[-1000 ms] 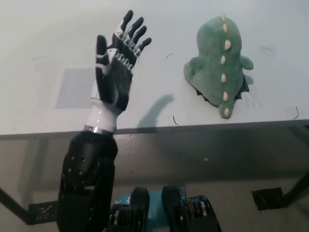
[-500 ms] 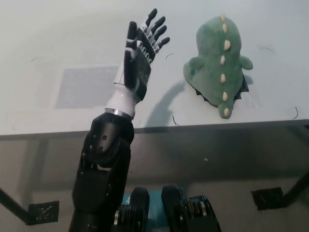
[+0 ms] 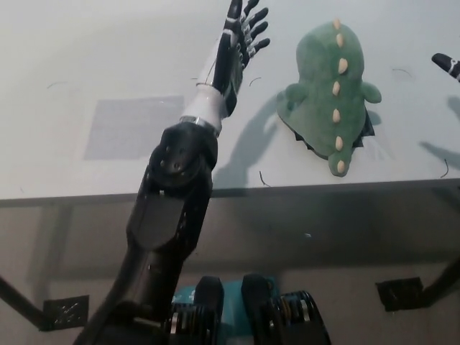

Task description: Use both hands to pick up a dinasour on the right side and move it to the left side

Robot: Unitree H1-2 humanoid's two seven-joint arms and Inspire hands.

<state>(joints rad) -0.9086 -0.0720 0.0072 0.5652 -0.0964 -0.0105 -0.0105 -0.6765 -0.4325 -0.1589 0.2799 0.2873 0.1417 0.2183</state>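
Dinosaur: green plush dinosaur [image 3: 330,93] lies on the white table [image 3: 108,57], in the upper right of the frame, tail toward the near edge.
Left hand: left hand [image 3: 233,50] is above the table at upper centre, just left of the dinosaur, not touching it; fingers [image 3: 253,25] released and spread.
Right hand: right hand [image 3: 447,65] shows only a black tip at the right edge; I cannot tell its state.

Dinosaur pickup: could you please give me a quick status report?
Left robot hand open, beside dinosaur. Right robot hand barely in view. Dinosaur flat on table, untouched. Nothing blocking.
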